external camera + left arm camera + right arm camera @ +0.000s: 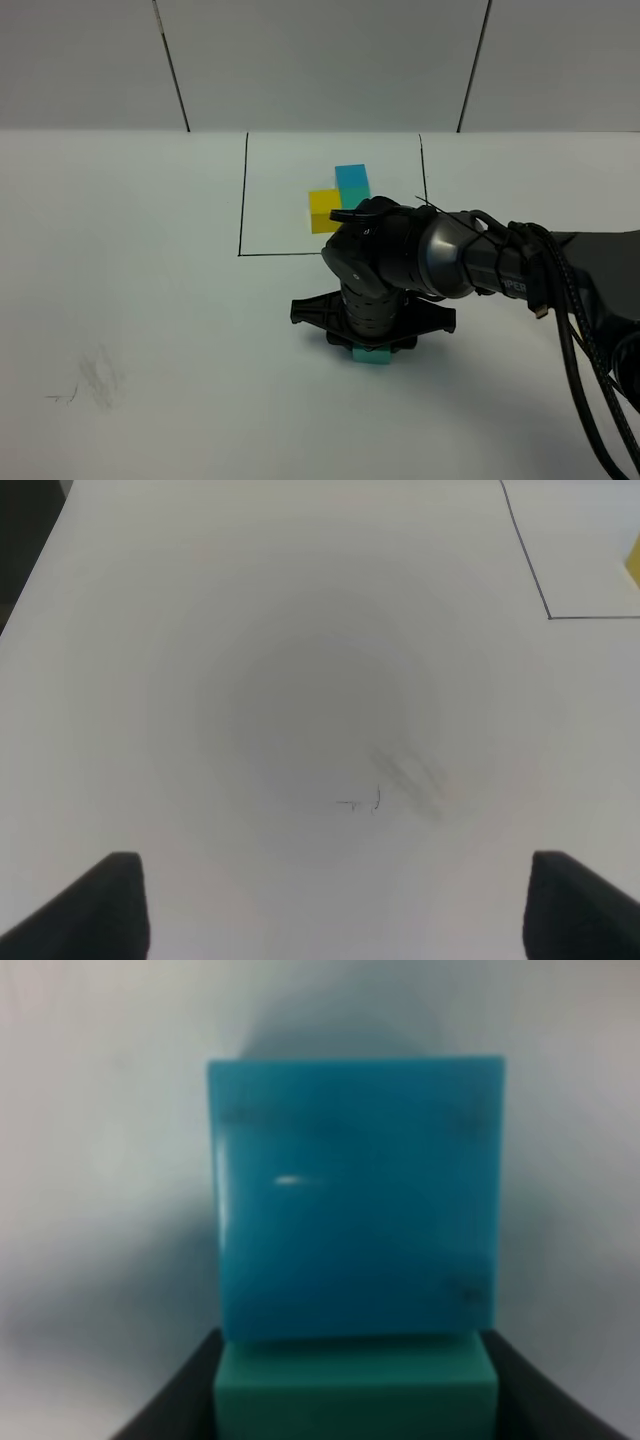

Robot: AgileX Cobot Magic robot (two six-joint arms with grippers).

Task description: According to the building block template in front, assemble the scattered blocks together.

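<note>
Here, the left pincer (330, 910) hangs wide open over bare table (200, 630). Only a grey smudge (405, 775) lies beneath it and nothing sits between its tips. The high view does not show this pincer at all.

Further right, the template (340, 198) sits inside the black outline (243, 195) at the back, with its yellow cube on the left and blue and green just right of it.

In front of that, the right arm reaches across the middle. The right pincer (372, 348) points down at the table and is closed on the green block (355, 1390), whose sides meet both dark fingers in the wrist view. The blue block (355, 1195) lies just beyond the green one, square to it and seemingly touching. The arm hides it from the high camera. No loose yellow block shows in any view.

The next move likely turns on that blue-green joint. The blue block lies straight ahead of the held green one, face to face, and being cubes neither has a long axis to line up. The right arm is plainly the nearer, while the left is well apart.
</note>
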